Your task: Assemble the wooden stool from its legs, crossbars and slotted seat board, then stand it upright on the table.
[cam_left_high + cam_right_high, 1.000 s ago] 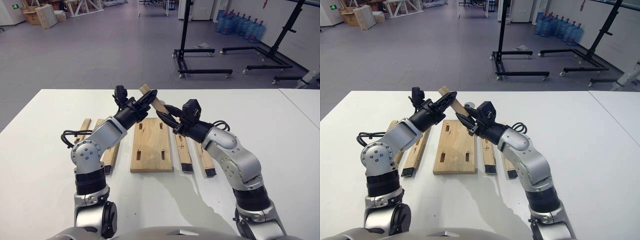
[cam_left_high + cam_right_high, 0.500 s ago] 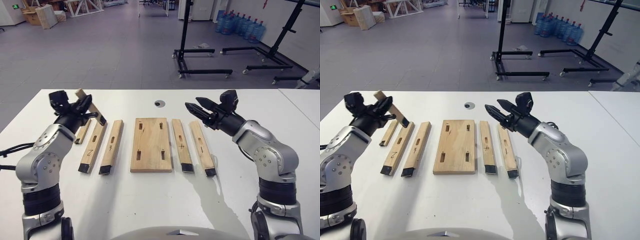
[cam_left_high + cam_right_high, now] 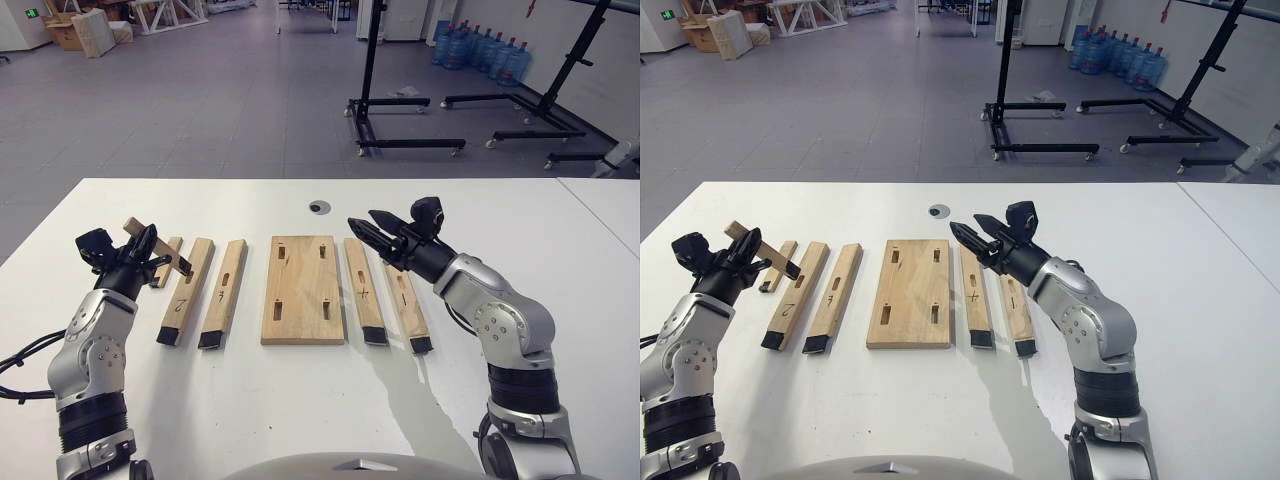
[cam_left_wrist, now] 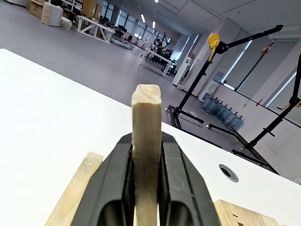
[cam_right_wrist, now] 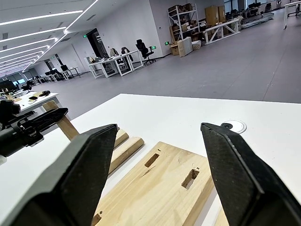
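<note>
Left eye view gives you the white worktop [image 3: 560, 300] with the slotted seat board [image 3: 303, 290] lying flat in its middle. The left legs [image 3: 224, 294] lie flat beside it on one side and the right legs [image 3: 362, 291] on the other. At the far left your left claw [image 4: 146, 155] is closed tight on a short crossbar [image 4: 146, 113], held tilted just above the worktop, while your right claw [image 3: 365, 228] hangs wide open and empty above the far ends of the right legs.

2 on outer left leg [image 3: 187, 290], 4 on inner left leg [image 3: 223, 293], plus on inner right leg [image 3: 363, 290]
</note>
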You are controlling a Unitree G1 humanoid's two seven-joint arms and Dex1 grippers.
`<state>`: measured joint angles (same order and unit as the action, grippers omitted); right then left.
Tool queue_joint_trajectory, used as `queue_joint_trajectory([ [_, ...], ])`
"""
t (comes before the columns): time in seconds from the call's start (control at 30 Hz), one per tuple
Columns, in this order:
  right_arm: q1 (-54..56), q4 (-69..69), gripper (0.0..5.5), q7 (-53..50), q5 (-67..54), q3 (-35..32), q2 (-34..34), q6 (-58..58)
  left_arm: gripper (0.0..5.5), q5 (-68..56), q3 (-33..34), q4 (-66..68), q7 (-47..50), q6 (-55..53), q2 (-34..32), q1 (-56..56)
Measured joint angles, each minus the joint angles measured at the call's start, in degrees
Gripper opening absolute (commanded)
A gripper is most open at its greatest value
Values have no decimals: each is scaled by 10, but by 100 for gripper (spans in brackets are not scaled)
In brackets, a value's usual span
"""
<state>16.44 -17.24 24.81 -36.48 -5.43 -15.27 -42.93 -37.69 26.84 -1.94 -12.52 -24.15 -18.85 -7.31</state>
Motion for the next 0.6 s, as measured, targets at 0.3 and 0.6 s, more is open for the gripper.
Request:
queue_joint_trajectory([
  [0.3,0,7,325,0,0,5,-2,0,39,48,-26,52,-34,39,-1,-2],
  [0.6,0,8,325,0,0,9,-2,0,39,69,-34,67,-43,56,-1,-10],
])
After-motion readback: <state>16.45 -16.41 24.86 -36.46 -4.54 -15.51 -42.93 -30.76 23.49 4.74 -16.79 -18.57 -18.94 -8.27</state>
